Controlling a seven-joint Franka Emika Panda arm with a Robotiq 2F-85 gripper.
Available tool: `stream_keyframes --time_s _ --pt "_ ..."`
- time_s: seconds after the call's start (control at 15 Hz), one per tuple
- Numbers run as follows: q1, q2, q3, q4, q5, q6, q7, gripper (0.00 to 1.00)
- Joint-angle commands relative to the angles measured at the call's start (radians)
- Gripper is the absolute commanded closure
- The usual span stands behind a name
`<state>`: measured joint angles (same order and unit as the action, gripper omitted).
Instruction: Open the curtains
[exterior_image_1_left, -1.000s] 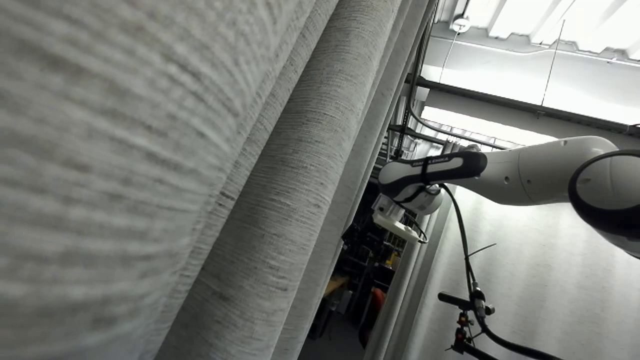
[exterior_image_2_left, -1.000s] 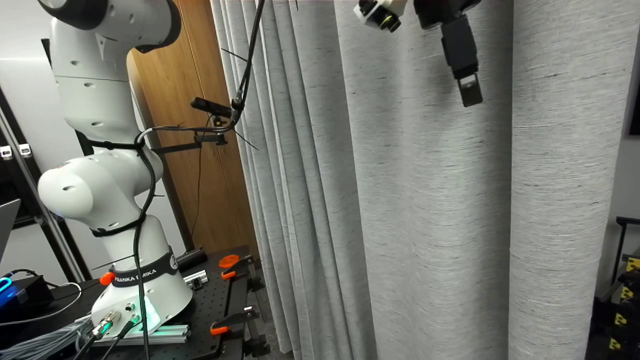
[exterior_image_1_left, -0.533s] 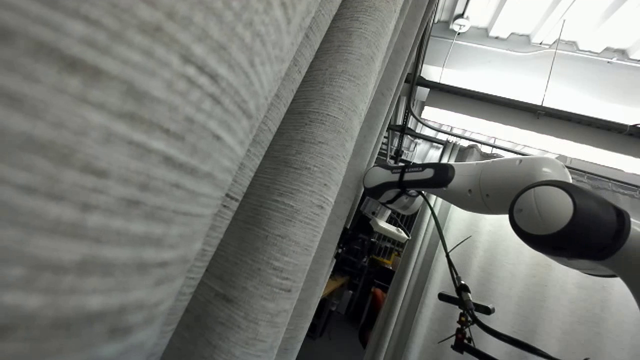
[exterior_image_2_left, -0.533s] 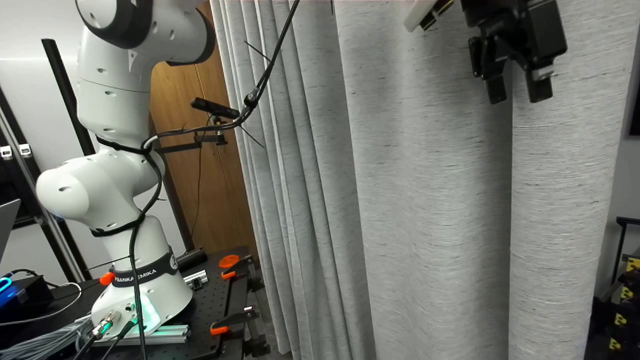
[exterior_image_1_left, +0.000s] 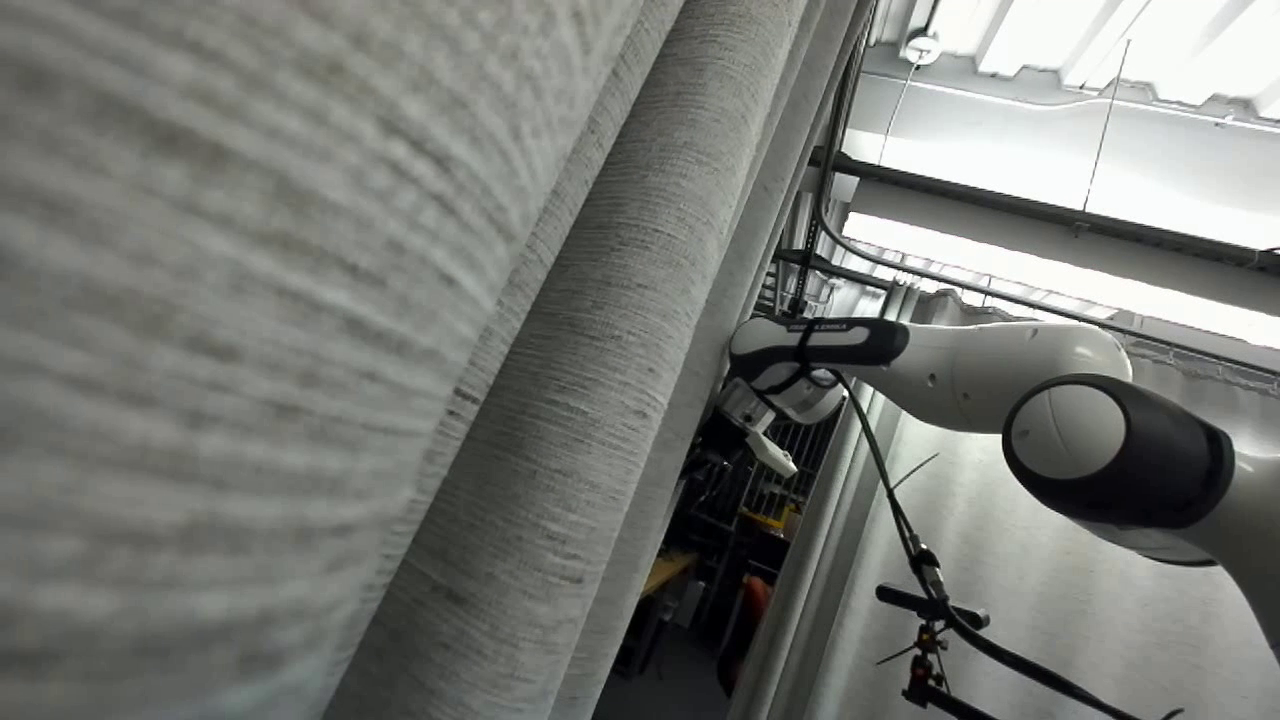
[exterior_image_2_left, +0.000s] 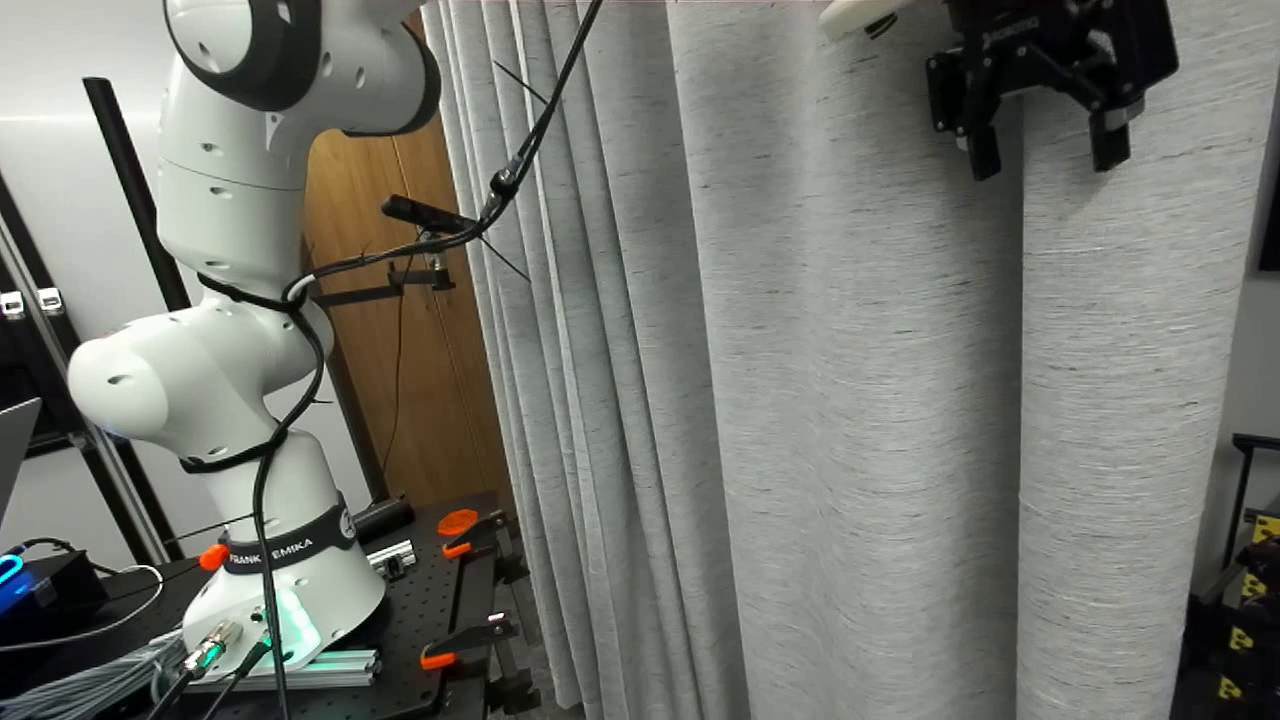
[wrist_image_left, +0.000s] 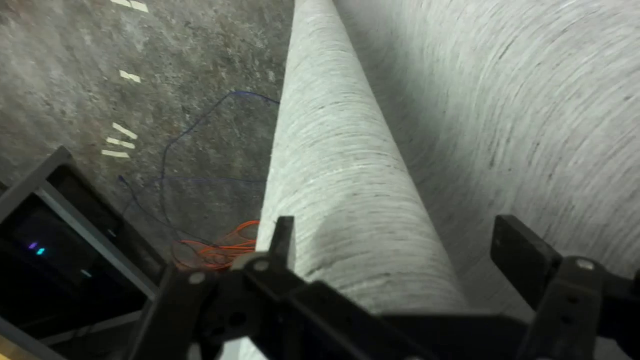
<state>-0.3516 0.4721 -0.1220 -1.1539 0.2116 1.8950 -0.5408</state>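
1. In an exterior view, the curtains (exterior_image_1_left: 560, 400) slant across the left in broad grey folds and hang again behind the robot arm (exterior_image_1_left: 990, 375), which reaches in from the right.

2. In an exterior view, the robot arm stands on the black desk (exterior_image_2_left: 425, 590), with orange-tipped clamps (exterior_image_2_left: 440, 661) along the edge nearest the curtains. Past that edge the curtains hang in long soft folds. The claw (exterior_image_2_left: 1047, 152) is high up in front of them, fingers (exterior_image_2_left: 1110, 148) spread wide, tips downward.

3. In the wrist view, one rounded fold of the curtains lines up between the wide-set fingers; whether they touch it cannot be told. To the left, the floor (wrist_image_left: 215, 55) shows, with pale strips (wrist_image_left: 120, 143), a blue cord (wrist_image_left: 200, 121) and coiled orange cable (wrist_image_left: 225, 248) near a dark framed unit (wrist_image_left: 95, 237).
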Motion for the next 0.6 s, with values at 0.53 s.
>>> stream_keyframes --time_s 0.53 --pt "-0.041 -0.035 0.039 -0.073 0.198 0.377 -0.137 0.0"
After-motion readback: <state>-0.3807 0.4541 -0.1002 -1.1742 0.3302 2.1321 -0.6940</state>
